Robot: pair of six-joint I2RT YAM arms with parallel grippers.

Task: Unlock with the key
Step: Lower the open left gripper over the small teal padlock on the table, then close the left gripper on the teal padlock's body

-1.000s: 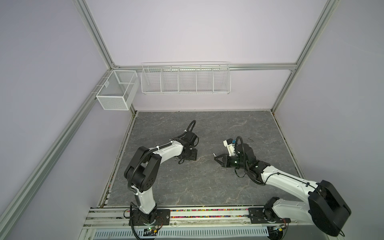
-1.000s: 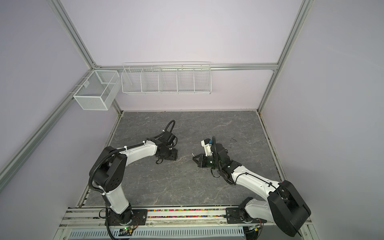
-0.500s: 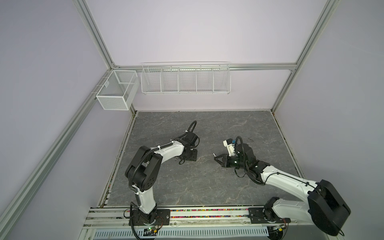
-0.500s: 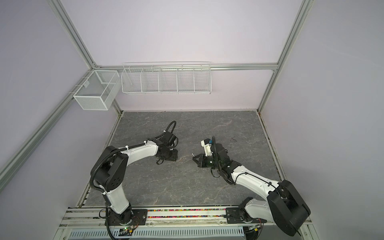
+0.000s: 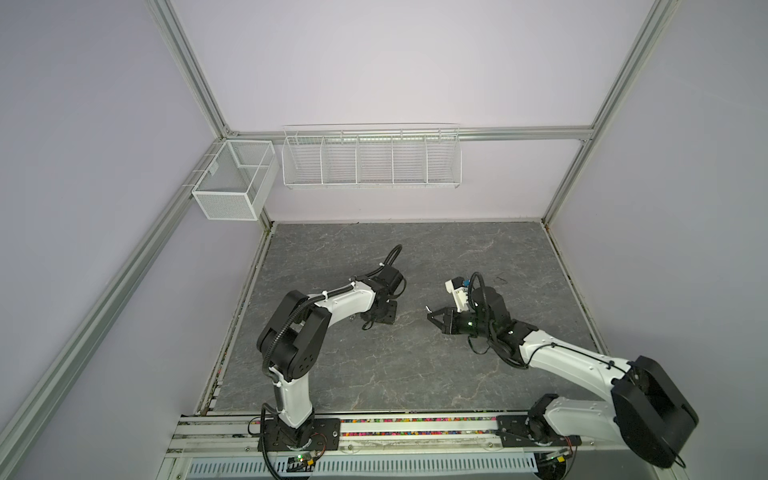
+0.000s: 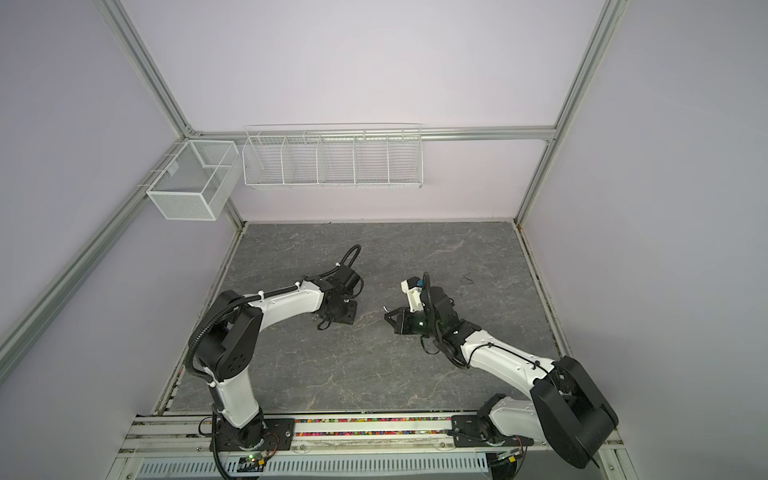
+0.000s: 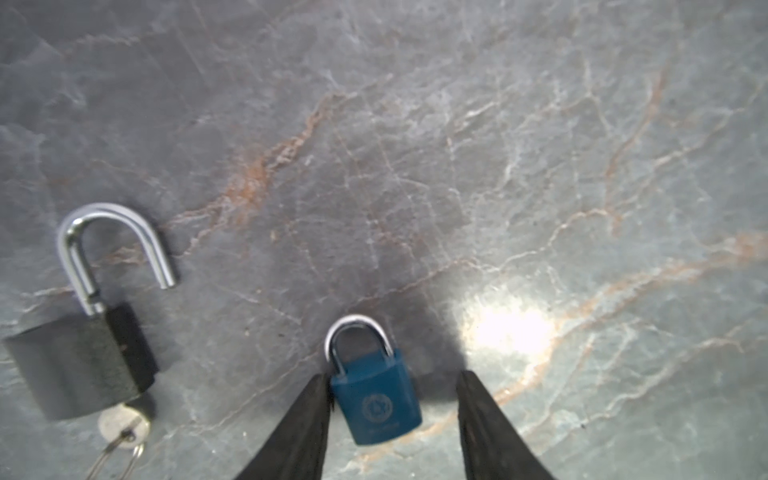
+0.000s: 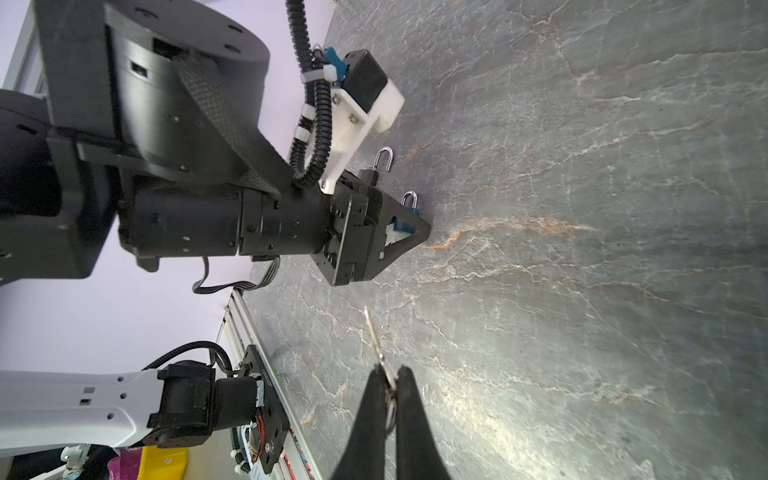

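A small blue padlock (image 7: pixel 376 399) lies flat on the grey stone table, its shackle closed. My left gripper (image 7: pixel 393 376) is down at the table and open around it. One finger (image 7: pixel 307 411) touches the lock's side; the other finger (image 7: pixel 478 411) stands apart from it. Beside it lies a black padlock (image 7: pixel 79 365) with its shackle sprung open and a key (image 7: pixel 124 428) in its base. My right gripper (image 8: pixel 390 370) is shut on a thin silver key (image 8: pixel 376 340), whose blade points toward the left gripper (image 8: pixel 419 232). Both top views show the left gripper (image 5: pixel 380 320) (image 6: pixel 338 318) pointing almost straight down.
A white wire shelf (image 5: pixel 370 158) hangs on the back wall and a mesh basket (image 5: pixel 232 183) on the left wall. A small dark scrap (image 5: pixel 500 279) lies on the table behind the right arm. Walls and aluminium posts enclose the table; the arms' base rail (image 5: pixel 415 424) runs along the front.
The left arm's elbow has edged slightly to the right. The right arm with its key has stayed put.
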